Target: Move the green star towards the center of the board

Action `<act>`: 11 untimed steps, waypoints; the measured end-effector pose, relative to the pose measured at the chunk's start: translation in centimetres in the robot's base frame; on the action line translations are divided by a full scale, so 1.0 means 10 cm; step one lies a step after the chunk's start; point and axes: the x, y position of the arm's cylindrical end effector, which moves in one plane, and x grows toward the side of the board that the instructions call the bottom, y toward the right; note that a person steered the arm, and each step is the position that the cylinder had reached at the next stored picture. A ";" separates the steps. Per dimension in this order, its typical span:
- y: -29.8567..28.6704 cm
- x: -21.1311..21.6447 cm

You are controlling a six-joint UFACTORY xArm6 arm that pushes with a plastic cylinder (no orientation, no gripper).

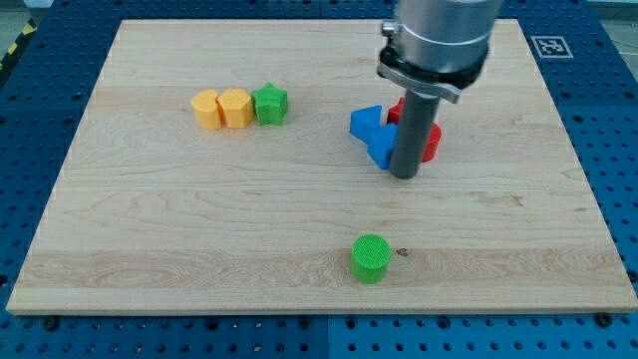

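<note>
The green star (270,104) lies on the wooden board (150,229) in its upper left part, touching the right side of a yellow block (236,107). Another yellow block (206,110) touches that one on its left, making a row of three. My tip (405,176) rests on the board right of centre, well to the right of the green star. It stands right beside a blue block (382,147), with another blue block (366,123) a little to the upper left. The rod partly hides red blocks (430,141) behind it.
A green cylinder (371,258) stands near the view's bottom, below the blue blocks. A small dark mark (403,250) is on the board right of it. A printed marker tag (549,45) sits at the board's top right corner.
</note>
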 end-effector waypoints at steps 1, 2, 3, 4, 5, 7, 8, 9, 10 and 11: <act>-0.15 0.00; -0.22 0.10; -0.80 -0.11; -1.03 -0.64; -0.87 -1.15; -1.80 -1.57; -1.88 -1.34; -1.62 -1.24; -1.52 -1.16; -1.47 -1.04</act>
